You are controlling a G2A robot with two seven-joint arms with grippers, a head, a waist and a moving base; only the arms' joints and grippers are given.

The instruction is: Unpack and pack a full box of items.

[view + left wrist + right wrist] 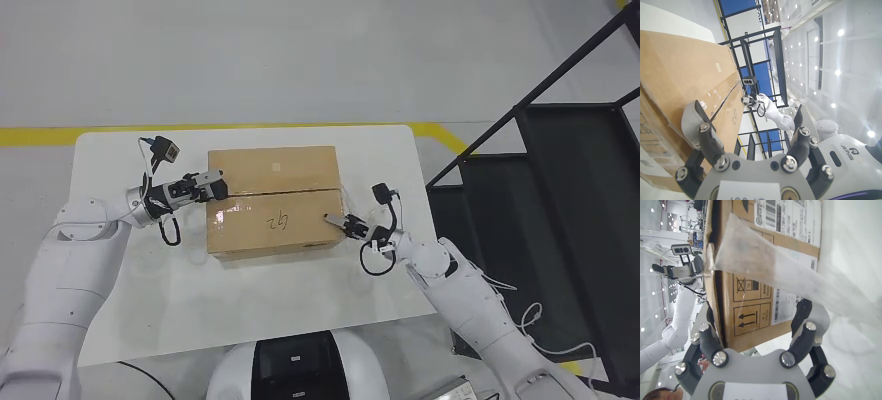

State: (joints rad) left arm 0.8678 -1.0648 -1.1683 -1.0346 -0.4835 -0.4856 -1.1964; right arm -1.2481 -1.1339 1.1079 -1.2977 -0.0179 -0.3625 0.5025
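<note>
A brown cardboard box (275,200) lies shut in the middle of the white table, with a taped seam (728,94) along its top and handwriting near it. My left gripper (215,186) is at the box's left end, open; one finger (694,117) rests over the top by the seam, the other (802,121) is in the air. My right gripper (335,221) is at the box's right end, open (755,315), its jaws straddling the top edge there. A loose strip of clear tape (772,266) sticks out from the seam over the labelled end face (753,306).
The table (130,300) has bare room in front of the box and to both sides. A black metal stair frame (560,180) stands off the table's right side. A yellow floor line (40,135) runs behind the table.
</note>
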